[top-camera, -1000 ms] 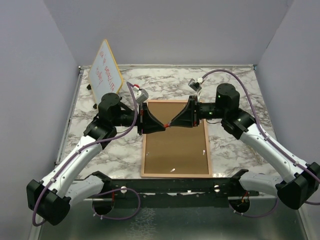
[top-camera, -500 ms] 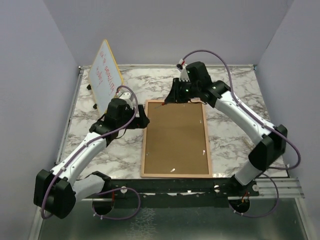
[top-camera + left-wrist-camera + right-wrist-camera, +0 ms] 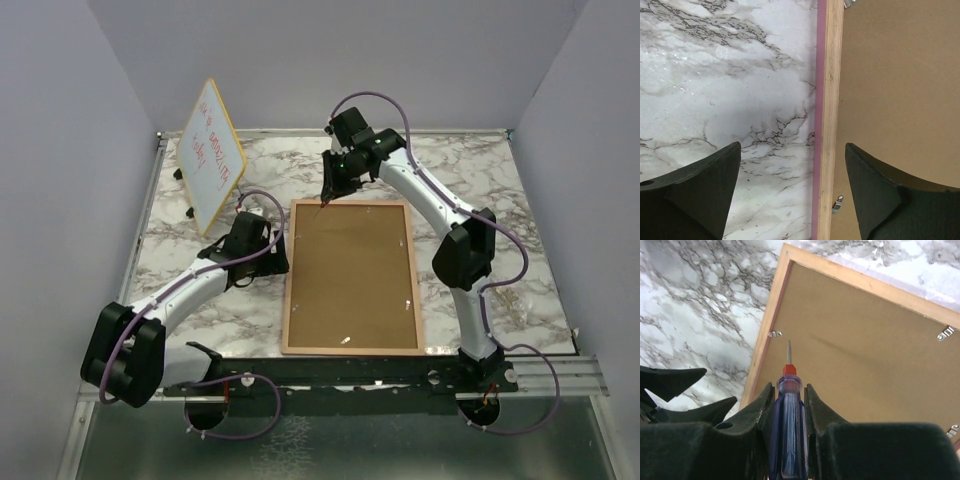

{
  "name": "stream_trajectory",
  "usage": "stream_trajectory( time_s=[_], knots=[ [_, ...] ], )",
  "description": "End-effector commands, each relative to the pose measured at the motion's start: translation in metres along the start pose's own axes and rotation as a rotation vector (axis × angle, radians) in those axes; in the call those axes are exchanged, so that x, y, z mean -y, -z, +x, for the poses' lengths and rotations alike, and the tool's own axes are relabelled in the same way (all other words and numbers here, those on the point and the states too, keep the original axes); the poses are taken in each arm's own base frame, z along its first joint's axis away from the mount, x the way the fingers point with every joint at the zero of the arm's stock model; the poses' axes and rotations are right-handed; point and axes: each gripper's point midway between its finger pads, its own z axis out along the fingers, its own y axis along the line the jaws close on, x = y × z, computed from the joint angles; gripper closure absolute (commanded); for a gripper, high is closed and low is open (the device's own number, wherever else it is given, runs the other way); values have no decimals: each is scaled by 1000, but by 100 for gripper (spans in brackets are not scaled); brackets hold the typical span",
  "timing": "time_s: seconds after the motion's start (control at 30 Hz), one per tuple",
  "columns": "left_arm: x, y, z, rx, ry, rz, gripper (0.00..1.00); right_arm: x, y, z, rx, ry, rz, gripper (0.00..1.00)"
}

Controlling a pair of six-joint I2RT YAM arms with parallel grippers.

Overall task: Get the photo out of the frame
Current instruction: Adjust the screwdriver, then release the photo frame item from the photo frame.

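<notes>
Frame [image 3: 350, 275] lies back-up — whiteboard [image 3: 212, 150] writing red, unreadable.

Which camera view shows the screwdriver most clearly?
The right wrist view. The screwdriver fills its middle: blue handle, red collar, thin shaft, clamped in the right gripper, pointing toward a clip on the frame. The top external view shows only a tiny sliver; the left wrist view shows none.

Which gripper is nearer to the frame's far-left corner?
Right. The right gripper, shut on a screwdriver, hovers by that corner of the frame, tip pointing near it. The left gripper is open over the frame's left edge, partway along toward its near end.
</notes>
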Motion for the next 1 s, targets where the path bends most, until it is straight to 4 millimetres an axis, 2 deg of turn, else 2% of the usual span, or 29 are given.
stream_trajectory(
  time_s=[0.0, 0.17, 0.3, 0.57, 0.8, 0.97],
  knots=[
    [-1, -9, 4, -1, 24, -12, 16, -1, -4, 21, -58, -5, 14, 99],
    [4, -15, 8, 0, 68, 19, 16, -20, -19, 44, -51, -21, -7, 99],
    [2, -18, 11, 2, 72, 16, 17, -29, -30, 51, -15, -50, -33, 99],
    [11, -24, 17, -27, 75, 64, 20, -34, -28, 32, 29, -45, -28, 99],
    [10, -35, 28, -74, 50, 61, 23, -33, -42, 23, 15, -13, -11, 99],
    [6, -42, 31, -83, 41, 38, 35, -29, -53, 24, -23, 11, -6, 99]
  ],
)
